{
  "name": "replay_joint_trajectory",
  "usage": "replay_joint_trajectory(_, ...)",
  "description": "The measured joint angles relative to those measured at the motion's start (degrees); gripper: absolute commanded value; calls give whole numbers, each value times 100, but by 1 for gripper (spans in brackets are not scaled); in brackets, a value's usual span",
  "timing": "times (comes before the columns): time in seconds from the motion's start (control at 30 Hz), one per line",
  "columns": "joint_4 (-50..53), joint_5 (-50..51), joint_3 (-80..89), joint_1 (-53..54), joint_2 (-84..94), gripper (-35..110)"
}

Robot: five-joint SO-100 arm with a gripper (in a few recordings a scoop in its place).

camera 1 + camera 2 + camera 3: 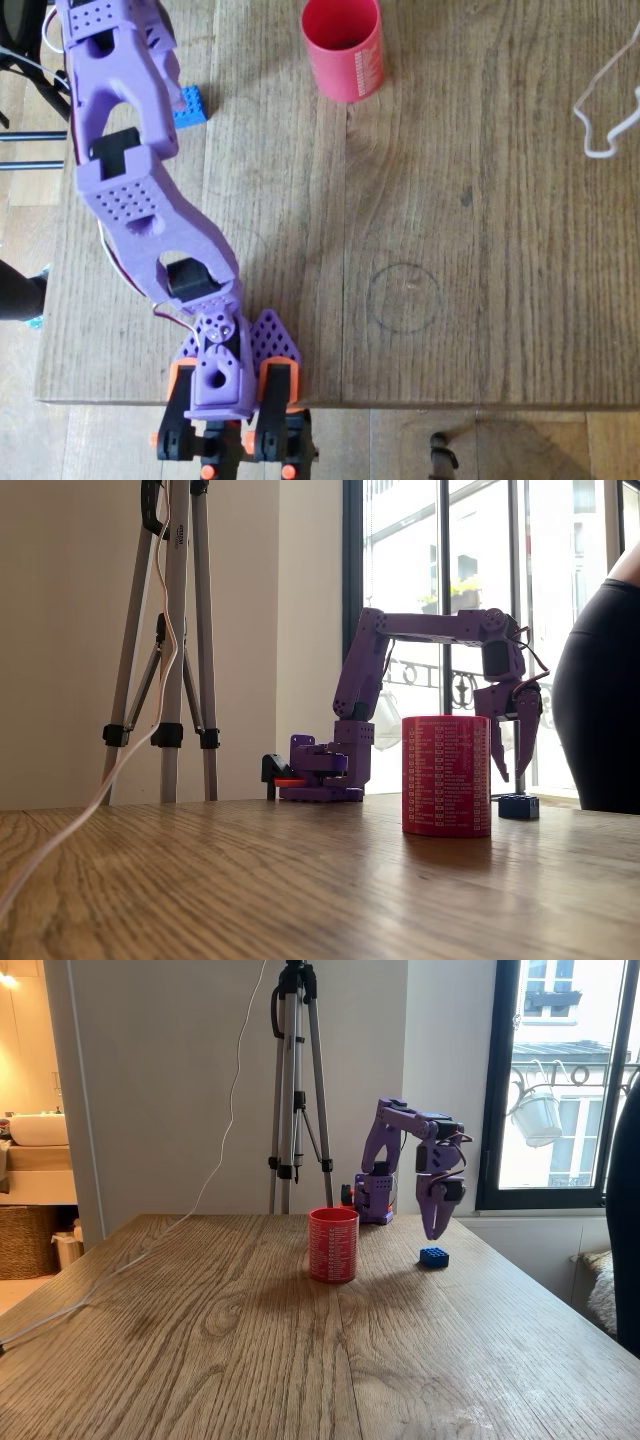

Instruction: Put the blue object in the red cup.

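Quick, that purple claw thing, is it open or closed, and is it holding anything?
Gripper: open and holding nothing, hanging just above the blue brick, which sits on the table.

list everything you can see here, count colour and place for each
blue object: one, bright blue, on the table right of the cup in a fixed view, under the gripper
red cup: one, red, upright near the table's middle
table: one, brown wood, carries everything
tripod: one, grey with black clamps, behind the table's far edge
white cable: one, white, looped on the table at the right edge of the overhead view
person: one, dark clothing, at the right edge
arm: one, purple, reaching out from its base
gripper: one, purple, pointing down just above the blue object, jaws open
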Motion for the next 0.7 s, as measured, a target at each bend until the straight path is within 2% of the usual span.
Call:
replay_joint_trajectory(0.3, 483, -281, 0, -44, 0, 52)
replay_joint_trajectory(0.7, 369, -149, -35, -97, -756, 46)
